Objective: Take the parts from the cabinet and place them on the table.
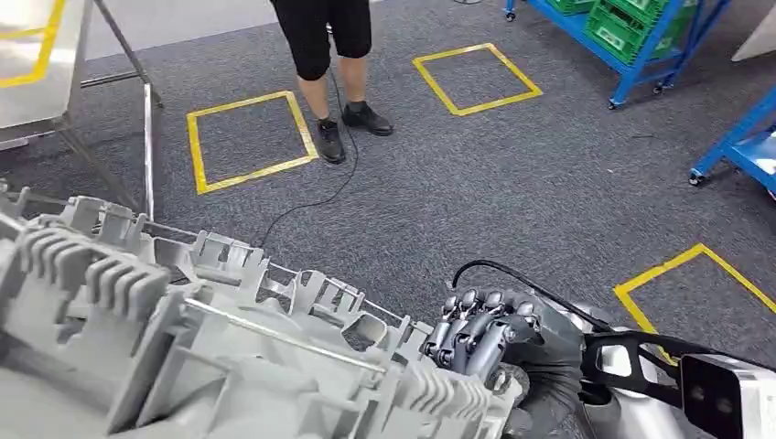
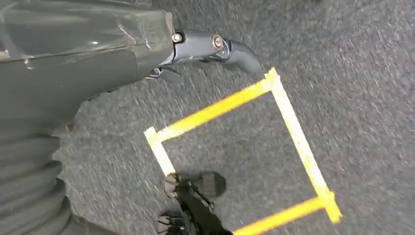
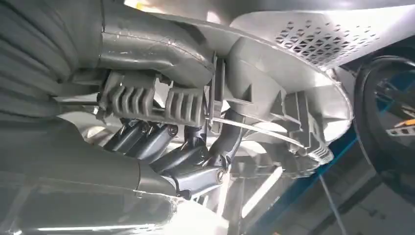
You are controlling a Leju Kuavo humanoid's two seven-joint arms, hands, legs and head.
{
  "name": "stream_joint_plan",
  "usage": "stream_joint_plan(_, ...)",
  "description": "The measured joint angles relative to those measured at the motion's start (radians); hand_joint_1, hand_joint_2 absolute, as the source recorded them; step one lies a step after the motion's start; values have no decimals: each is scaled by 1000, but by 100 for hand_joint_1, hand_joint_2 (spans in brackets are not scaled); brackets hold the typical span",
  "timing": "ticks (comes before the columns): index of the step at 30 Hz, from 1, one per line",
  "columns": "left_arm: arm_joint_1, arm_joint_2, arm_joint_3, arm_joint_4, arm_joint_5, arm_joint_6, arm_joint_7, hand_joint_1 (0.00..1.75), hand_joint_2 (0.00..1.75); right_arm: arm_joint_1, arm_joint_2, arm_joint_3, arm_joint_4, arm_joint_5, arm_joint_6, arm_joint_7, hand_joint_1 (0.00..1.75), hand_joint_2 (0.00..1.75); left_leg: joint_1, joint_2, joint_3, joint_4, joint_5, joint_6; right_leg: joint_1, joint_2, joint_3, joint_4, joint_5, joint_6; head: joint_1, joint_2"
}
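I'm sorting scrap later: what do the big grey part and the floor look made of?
Grey part: looks like moulded plastic, matte pale grey, with ribs and fins. Floor: dark grey short-pile carpet, speckled weave, marked with yellow tape squares.

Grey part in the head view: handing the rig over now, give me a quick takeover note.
Right hand: grips the right end of the large grey part, fingers curled over its edge; the right wrist view shows the fingers hooked under the ribbing.
Left hand: hangs over the carpet, apparently holding nothing.
Part is carried low in front of the body, over the carpet.
A person stands ahead, by a yellow floor square.
Done: part picked up. Left: set it on the table; a metal table sits far left.
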Motion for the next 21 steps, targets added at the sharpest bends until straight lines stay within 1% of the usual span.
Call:
stream_joint_plan(1,0,-2,0,0,-2,-1,0,0,175,0,0,2,2,-1,0,0,173,175,0,-7,0,0,-1,0,-2,2,-44,75,-19,2,0,0)
stream_joint_plan(2,0,-2,1,0,-5,-1,-1,0,175,0,0,4,4,-2,0,0,173,175,0,-15,0,0,-1,0,-3,2,-65,103,-19,9,0,0)
stream_joint_plan(3,1,-4,2,0,-7,-2,-1,0,175,0,0,6,4,-2,0,0,173,175,2,-21,2,1,-3,-2,-7,2,-61,81,0,20,0,0)
stream_joint_plan(4,1,-5,4,-2,-10,-4,-1,0,175,0,0,7,4,-2,0,2,173,175,5,-29,5,2,-5,-5,-12,2,-31,5,38,35,0,0)
stream_joint_plan(5,1,-6,5,-3,-12,-7,-2,0,175,0,0,8,4,-3,0,3,173,175,8,-35,7,6,-8,-11,-18,2,9,-82,76,48,-1,0)
stream_joint_plan(6,3,-6,6,-4,-13,-9,-5,0,175,-1,0,9,4,-5,0,6,173,175,10,-41,6,15,-14,-20,-26,2,57,-182,113,60,0,0)
stream_joint_plan(7,4,-4,8,-9,-13,-9,-7,0,175,-2,0,10,5,-6,0,8,173,175,3,-46,-1,29,-23,-30,-24,3,64,-203,117,56,3,0)
stream_joint_plan(8,4,-5,9,-12,-14,-9,-9,0,175,-1,0,12,6,-9,0,10,173,175,2,-48,-5,34,-28,-35,-22,6,67,-203,119,31,1,0)
stream_joint_plan(9,6,-6,9,-13,-16,-9,-11,0,175,-1,0,13,6,-11,0,10,173,175,4,-48,-6,33,-28,-36,-19,5,65,-202,119,23,-1,0)
stream_joint_plan(10,7,-7,10,-13,-19,-9,-14,0,175,-1,0,13,6,-12,0,10,173,175,7,-48,-6,32,-27,-38,-16,6,65,-202,119,18,0,0)
stream_joint_plan(11,7,-6,13,-13,-25,-9,-17,0,175,-2,0,13,6,-11,0,10,173,175,11,-48,-8,35,-30,-40,-20,5,66,-204,122,9,0,0)
stream_joint_plan(12,7,-7,16,-14,-30,-9,-19,0,175,-2,0,14,6,-7,0,10,173,175,14,-42,-14,44,-40,-44,-20,5,70,-205,122,5,0,0)
stream_joint_plan(13,6,-8,18,-14,-31,-9,-22,0,175,-3,1,16,6,-5,0,10,173,175,14,-32,-26,81,-64,-48,-20,1,73,-205,120,0,-4,0)
stream_joint_plan(14,5,-8,20,-15,-33,-9,-23,0,175,-4,1,18,6,-4,0,10,173,175,14,-26,-56,150,-99,-50,-17,-1,75,-205,118,-2,-5,0)
stream_joint_plan(15,4,-8,23,-15,-35,-9,-24,0,175,-5,1,19,6,-2,0,10,173,175,15,-23,-100,240,-139,-52,-13,-4,76,-205,117,-4,-5,0)
stream_joint_plan(16,5,-9,24,-15,-37,-8,-26,0,175,-5,1,21,6,0,0,10,173,175,14,-23,-145,325,-168,-51,-9,-10,76,-205,115,-7,-6,0)
stream_joint_plan(17,5,-9,26,-15,-38,-8,-27,0,175,-5,1,22,6,2,-1,10,173,175,14,-22,-167,362,-174,-50,-5,-15,76,-205,114,-8,-6,0)
stream_joint_plan(18,5,-10,26,-15,-42,-5,-28,0,175,-5,1,24,6,4,-1,10,173,175,12,-22,-167,351,-155,-45,0,-22,79,-205,112,-11,-6,0)
stream_joint_plan(19,5,-10,27,-15,-46,-5,-31,0,175,-6,1,26,6,4,-2,10,173,175,10,-20,-144,299,-121,-38,3,-30,81,-205,110,-14,-5,0)
stream_joint_plan(20,5,-10,27,-15,-46,-4,-32,0,175,-7,1,27,6,4,-2,10,173,175,4,-11,-99,209,-77,-28,6,-38,85,-205,108,-16,-5,0)
stream_joint_plan(21,4,-10,27,-15,-47,-1,-34,0,175,-9,1,29,6,4,-3,10,173,175,-5,8,-50,117,-39,-16,8,-46,88,-206,106,-18,-5,0)
